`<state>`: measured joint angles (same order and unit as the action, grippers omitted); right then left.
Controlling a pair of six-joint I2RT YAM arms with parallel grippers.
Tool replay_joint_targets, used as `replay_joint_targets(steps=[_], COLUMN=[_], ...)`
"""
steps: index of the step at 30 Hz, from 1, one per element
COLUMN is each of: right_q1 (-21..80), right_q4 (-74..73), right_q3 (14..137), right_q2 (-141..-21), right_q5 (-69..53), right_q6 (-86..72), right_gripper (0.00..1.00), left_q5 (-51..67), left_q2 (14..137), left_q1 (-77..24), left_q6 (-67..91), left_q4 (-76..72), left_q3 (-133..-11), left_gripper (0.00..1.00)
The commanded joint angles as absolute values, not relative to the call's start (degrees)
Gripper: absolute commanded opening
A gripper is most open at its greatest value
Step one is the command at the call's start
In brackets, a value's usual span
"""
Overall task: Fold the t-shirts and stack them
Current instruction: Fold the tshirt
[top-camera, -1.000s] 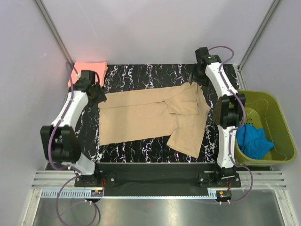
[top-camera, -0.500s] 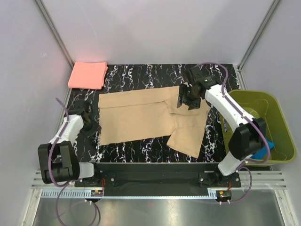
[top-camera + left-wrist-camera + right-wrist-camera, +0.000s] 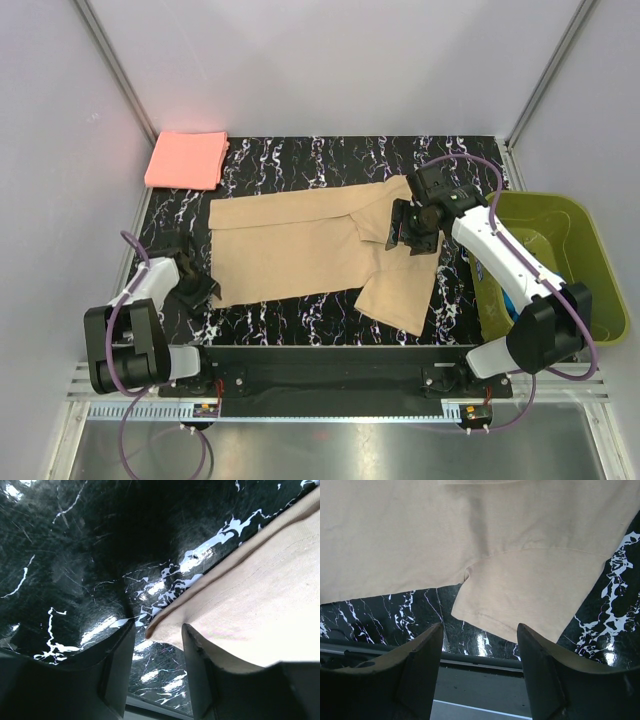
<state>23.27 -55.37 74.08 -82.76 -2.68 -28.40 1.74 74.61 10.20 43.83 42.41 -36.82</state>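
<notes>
black marbled tabletop (image 3: 300, 160). tan-beige t-shirt (image 3: 290, 250) spread flat across middle, one sleeve folded over at right. olive basket (image 3: 545, 198) just off right edge. salmon-pink t-shirt (image 3: 187, 160) folded, far left corner, just beyond tan one. right gripper (image 3: 408, 228) above tan shirt's right part, fingers spread wide, nothing between them. left gripper (image 3: 200, 290) low at tan shirt's near left corner, fingers apart, cloth corner between them, not pinched.
</notes>
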Motion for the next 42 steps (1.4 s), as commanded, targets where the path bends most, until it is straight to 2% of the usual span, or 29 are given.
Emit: replay_joint_targets(steps=[1,5,6,8,9,12,17,19,22,29,42], right_q1=[23.47,23.47,23.47,23.47,23.47,23.47,23.47,23.47,23.47,23.47,19.69], right_q4=[-53.88,-54.05,-54.23,-54.49,-54.67,-55.45,-54.76,-53.7,-52.91,-53.88,-48.78], right_q3=[74.18,74.09,74.0,73.92,73.74,72.43,65.67,61.81,57.76,53.88,46.94], right_q2=[-81.12,-80.77,-80.6,-80.6,-80.68,-81.38,-82.0,-81.04,-80.68,-82.7,-85.43], right_q5=[-2.99,-2.9,-2.99,-2.73,-2.55,-3.16,-5.01,-4.4,-1.77,7.99,4.48], right_q6=[-29.18,-29.09,-29.09,-29.0,-29.09,-28.48,-30.49,-32.78,-35.94,-39.19,-41.22], right_gripper=[0.68,0.68,0.68,0.68,0.68,0.68,0.66,0.57,0.51,0.44,0.49], left_q5=[3.51,2.99,3.16,3.25,3.16,2.73,0.09,-2.36,-3.34,-5.54,-3.69], left_q2=[73.83,77.24,77.78,78.4,78.22,77.26,75.32,74.97,73.22,73.38,72.16], left_q1=[10.46,10.81,10.9,11.42,11.77,13.71,16.43,16.61,16.7,17.14,17.14], left_q6=[45.09,45.35,45.35,45.35,45.44,44.91,42.45,42.1,42.62,43.24,44.03], left_q4=[40.7,38.59,38.58,38.06,38.06,38.49,39.9,41.22,41.92,42.71,41.4], left_q3=[-35.77,-35.77,-35.86,-35.51,-35.42,-35.51,-37.43,-38.05,-37.62,-38.76,-36.74], left_gripper=[0.47,0.4,0.33,0.25,0.16,0.0,0.0,0.0,0.0,0.0,0.0])
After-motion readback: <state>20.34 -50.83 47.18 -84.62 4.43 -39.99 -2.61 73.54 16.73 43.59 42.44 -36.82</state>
